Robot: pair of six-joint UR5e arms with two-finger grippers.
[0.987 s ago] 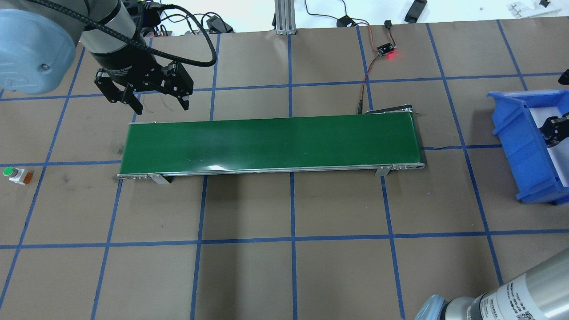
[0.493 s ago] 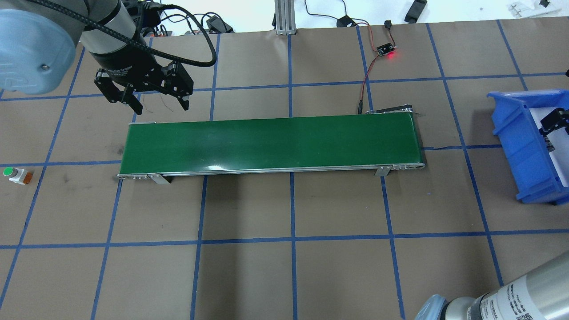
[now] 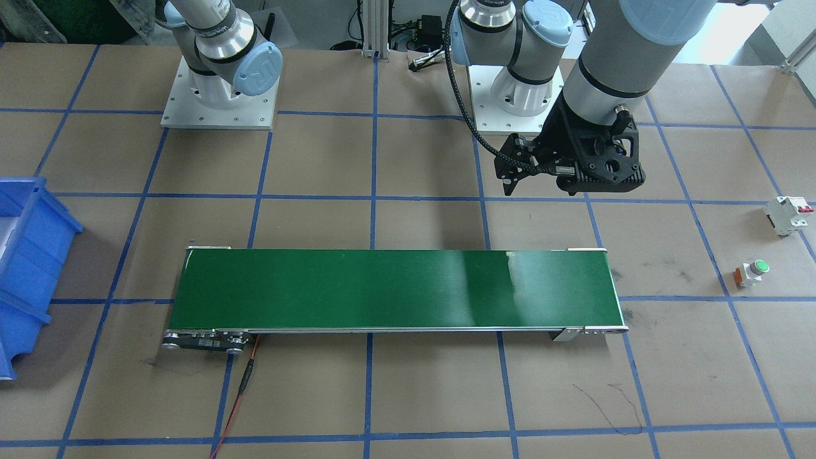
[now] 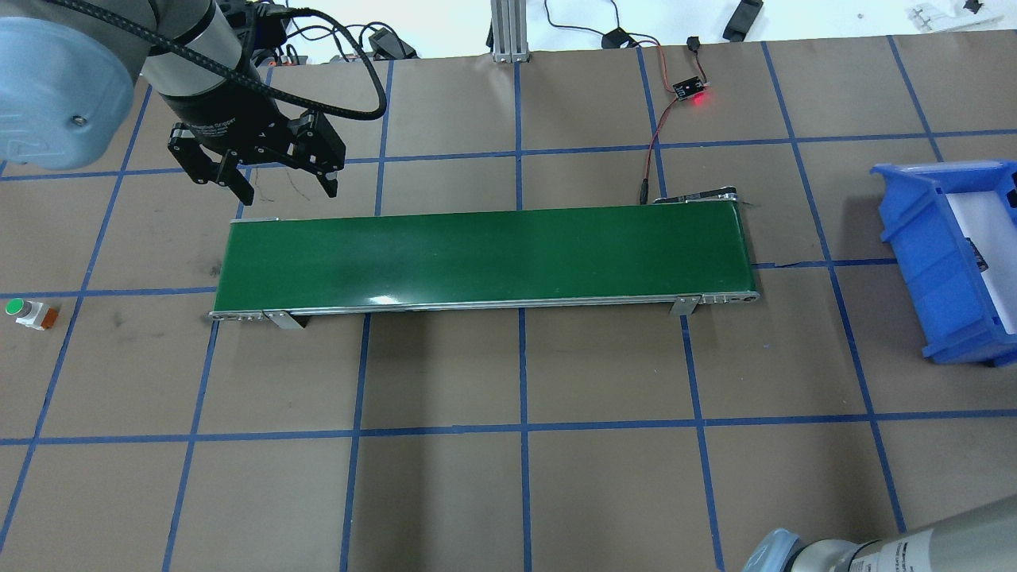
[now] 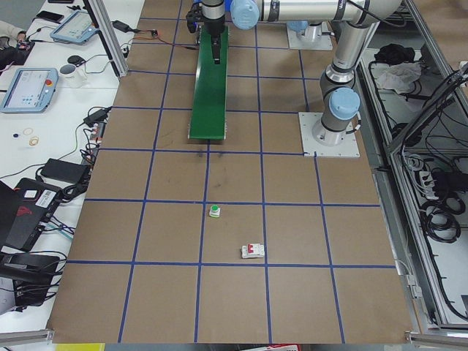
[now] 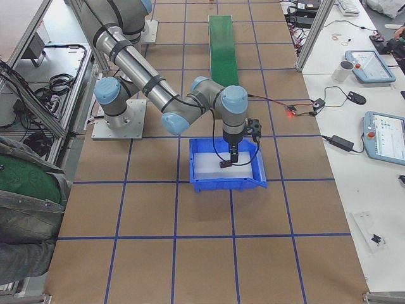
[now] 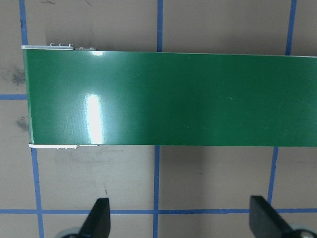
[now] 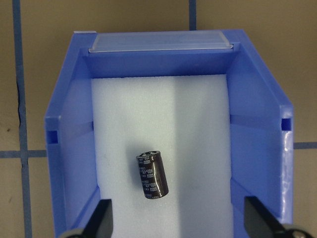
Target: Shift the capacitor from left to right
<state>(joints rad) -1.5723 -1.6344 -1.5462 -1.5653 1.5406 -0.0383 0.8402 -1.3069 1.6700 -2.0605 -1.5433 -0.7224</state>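
Observation:
The capacitor (image 8: 152,174), a stubby black cylinder with pale print, lies on its side on the white foam inside the blue bin (image 8: 74,148) at the right end of the table (image 4: 914,230). My right gripper (image 8: 181,224) hangs above the bin, open and empty, with the capacitor below and between its fingertips, not touching them. My left gripper (image 4: 288,191) is open and empty. It hovers behind the left end of the green conveyor belt (image 4: 485,254). Its fingers (image 7: 99,220) frame bare table in the left wrist view.
A white push button with a green cap (image 4: 28,312) and a white circuit breaker with a red tab (image 3: 788,213) stand on the table far left of the belt. A small board with a red light (image 4: 690,89) and its wires lie behind the belt's right end.
My right gripper has risen straight up over the bin and is now almost out of the overhead view. The left arm has not moved.

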